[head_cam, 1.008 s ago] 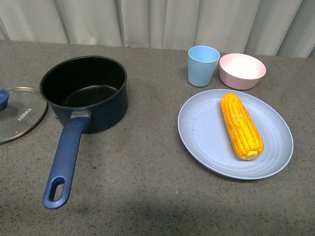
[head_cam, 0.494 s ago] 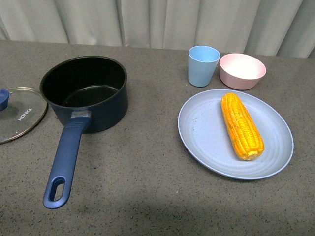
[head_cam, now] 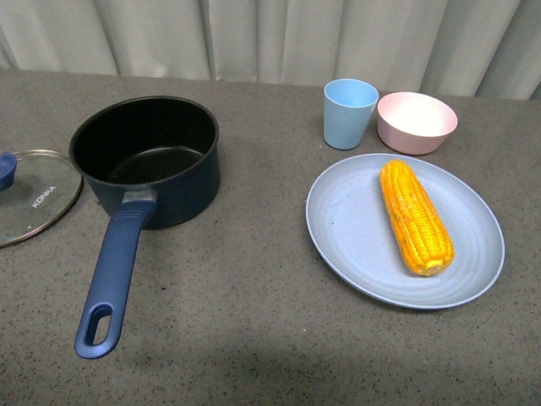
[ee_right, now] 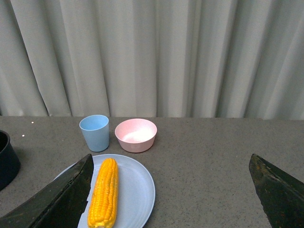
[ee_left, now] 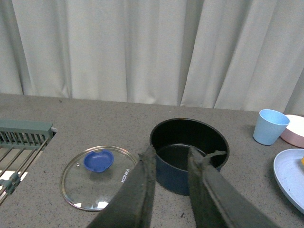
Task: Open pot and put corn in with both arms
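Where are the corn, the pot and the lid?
corn (head_cam: 415, 217), front view, middle of the cob.
pot (head_cam: 184, 190), front view, outer side wall.
lid (head_cam: 34, 211), front view, glass by the lettering.

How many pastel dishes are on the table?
3: a light blue round cup at the back, a pink round bowl right of it, a pale blue round plate in front, bearing the yellow corn cob.

The corn (ee_right: 103, 192) lies on the pale blue plate (ee_right: 137, 190). Just beyond the plate a blue cup (ee_right: 94, 132) and a pink bowl (ee_right: 136, 135) stand side by side. The right gripper (ee_right: 170, 160) gapes wide on the plate's near side.
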`<state>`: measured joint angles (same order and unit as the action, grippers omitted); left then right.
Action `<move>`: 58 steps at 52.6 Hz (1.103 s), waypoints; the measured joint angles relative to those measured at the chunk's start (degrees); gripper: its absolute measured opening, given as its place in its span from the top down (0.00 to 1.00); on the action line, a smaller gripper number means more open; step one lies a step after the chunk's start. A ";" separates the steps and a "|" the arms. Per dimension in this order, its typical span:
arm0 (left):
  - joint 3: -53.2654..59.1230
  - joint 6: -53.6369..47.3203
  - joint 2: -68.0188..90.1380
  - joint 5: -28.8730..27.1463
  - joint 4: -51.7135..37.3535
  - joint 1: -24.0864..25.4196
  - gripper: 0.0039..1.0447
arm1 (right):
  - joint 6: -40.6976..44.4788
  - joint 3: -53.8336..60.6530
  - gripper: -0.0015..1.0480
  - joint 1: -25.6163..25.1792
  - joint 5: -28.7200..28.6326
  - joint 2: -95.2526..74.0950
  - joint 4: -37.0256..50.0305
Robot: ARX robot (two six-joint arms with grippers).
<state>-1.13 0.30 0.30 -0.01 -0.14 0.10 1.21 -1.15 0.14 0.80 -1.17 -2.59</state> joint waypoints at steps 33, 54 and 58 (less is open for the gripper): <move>0.00 -0.04 -0.02 0.00 0.02 -0.02 0.06 | -4.28 -32.61 0.09 8.50 2.12 -87.84 13.53; 0.00 -0.04 -0.02 0.00 0.02 -0.02 0.06 | -14.97 -48.72 0.09 13.22 2.36 -107.45 7.58; 0.00 -0.04 -0.02 0.00 0.02 -0.02 0.06 | -17.27 -51.21 0.09 14.03 2.82 -110.16 6.08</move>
<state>-1.13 0.25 0.27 -0.01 -0.12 0.08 -16.05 -52.36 14.17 3.62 -111.33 3.49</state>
